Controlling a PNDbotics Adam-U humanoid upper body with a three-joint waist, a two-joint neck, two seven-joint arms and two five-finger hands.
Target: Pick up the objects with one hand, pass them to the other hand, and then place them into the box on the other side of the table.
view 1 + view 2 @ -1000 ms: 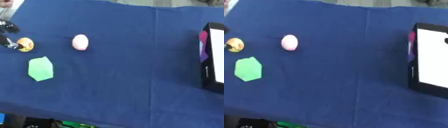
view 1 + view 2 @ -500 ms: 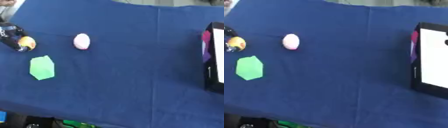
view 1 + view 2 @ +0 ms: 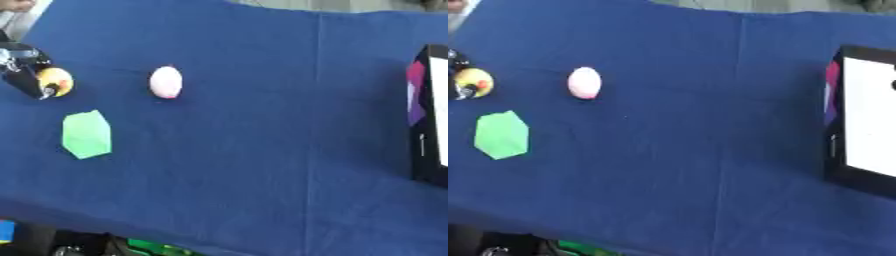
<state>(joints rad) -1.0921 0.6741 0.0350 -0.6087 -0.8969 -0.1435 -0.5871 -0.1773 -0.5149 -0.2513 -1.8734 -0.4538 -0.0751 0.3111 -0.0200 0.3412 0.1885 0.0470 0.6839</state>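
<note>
A: Where the table [image 3: 262, 165] lies under its dark blue cloth, what stands listed at the left edge?

B: Item one: left hand [image 3: 22, 70], black with silver parts, entering at the upper left of the left eye view. Its fingers sit against a small yellow round object [image 3: 55, 80] with an orange-red spot. Whether they close round it or only touch it, I cannot tell.

A: Resting on the cloth or lifted?

B: Cannot tell; it shows at the hand's right side, near the table's left edge.

A: Next entries?

B: Item two: pink egg-shaped object [image 3: 165, 82], lying on the cloth to the right of the yellow one, well apart from the hand. Item three: green cube-like block [image 3: 87, 134], lying nearer the camera, below and between the yellow and pink items, touching neither.

A: And the far side?

B: Item four: black box [image 3: 864, 122] at the right edge, white inside, with a magenta and purple patch on its left wall. It stands well apart from all three objects.

A: Right hand?

B: Only its dark fingertips show, at the right edge of the right eye view
</note>
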